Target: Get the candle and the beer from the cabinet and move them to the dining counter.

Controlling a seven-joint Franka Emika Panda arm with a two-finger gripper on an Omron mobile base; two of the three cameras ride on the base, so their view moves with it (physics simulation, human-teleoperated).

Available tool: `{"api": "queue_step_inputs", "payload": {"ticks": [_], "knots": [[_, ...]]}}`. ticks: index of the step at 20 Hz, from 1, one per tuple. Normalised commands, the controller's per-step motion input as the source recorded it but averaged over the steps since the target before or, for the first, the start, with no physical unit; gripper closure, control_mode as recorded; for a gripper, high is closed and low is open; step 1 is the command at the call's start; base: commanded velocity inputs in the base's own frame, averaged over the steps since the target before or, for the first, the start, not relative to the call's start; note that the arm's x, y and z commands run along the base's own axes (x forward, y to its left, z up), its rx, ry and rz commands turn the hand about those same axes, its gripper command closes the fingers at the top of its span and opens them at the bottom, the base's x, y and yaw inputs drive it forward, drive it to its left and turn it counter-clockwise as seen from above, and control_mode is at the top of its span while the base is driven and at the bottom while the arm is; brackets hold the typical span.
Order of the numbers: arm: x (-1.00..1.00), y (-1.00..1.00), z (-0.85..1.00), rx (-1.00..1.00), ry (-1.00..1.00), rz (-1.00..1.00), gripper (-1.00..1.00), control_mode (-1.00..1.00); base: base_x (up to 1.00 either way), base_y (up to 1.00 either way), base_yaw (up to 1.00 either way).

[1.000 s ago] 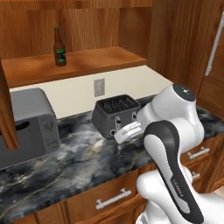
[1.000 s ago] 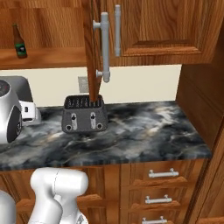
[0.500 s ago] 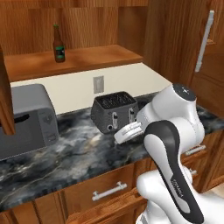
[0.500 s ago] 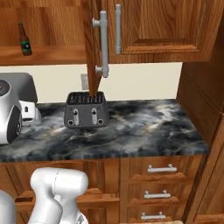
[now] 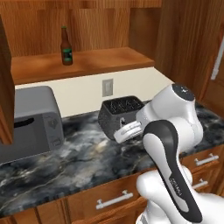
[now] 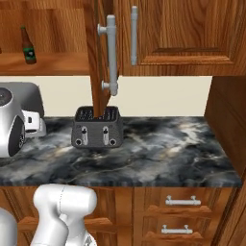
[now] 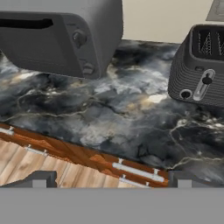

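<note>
Landmark: the toaster (image 5: 121,117). Near to far.

Nearest, the white arm (image 5: 168,148) is folded in front of the marble worktop (image 5: 83,166), hand tucked low and just in front of the toaster on the arm's side. In the hand view the gripper (image 7: 111,178) looks down at the worktop edge and the drawer fronts (image 7: 83,159) below it; its two dark fingertips (image 7: 41,178) stand far apart at the bottom corners with nothing between them, so the pincer is released and empty.

On the worktop the toaster sits against the cream wall, slots up, levers facing out. The grey microwave (image 5: 27,124) stands left of the toaster, well apart from it, also against the wall. A wall outlet (image 5: 107,87) sits just above and behind the toaster.

Farther back and higher, the cabinet (image 6: 158,33) hangs above the toaster. One door (image 6: 98,53) stands swung open edge-on, directly above the toaster in the right base view, its silver bar handle (image 6: 111,55) vertical. The wood shelf (image 5: 78,63) inside is exposed.

The beer (image 5: 66,46) stands upright on that shelf, above and to the left of the toaster, well apart from the gripper, far higher and deeper than the hand. It is untouched. Candle: cannot tell where it is.
</note>
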Motion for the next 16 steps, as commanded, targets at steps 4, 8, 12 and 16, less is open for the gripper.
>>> {"api": "queue_step_inputs", "payload": {"ticks": [4, 8, 12, 16], "knots": [[0.0, 0.0, 0.0, 0.0, 0.0, 0.0, -1.0, 1.0, 0.63, 0.34, 0.33], [0.0, 0.0, 0.0, 0.0, 0.0, 0.0, -1.0, 1.0, 0.09, 0.41, 0.35], [0.0, 0.0, 0.0, 0.0, 0.0, 0.0, -1.0, 1.0, 0.35, 0.32, 0.19], [0.0, 0.0, 0.0, 0.0, 0.0, 0.0, -1.0, -1.0, 0.01, 0.02, 0.0]]}}
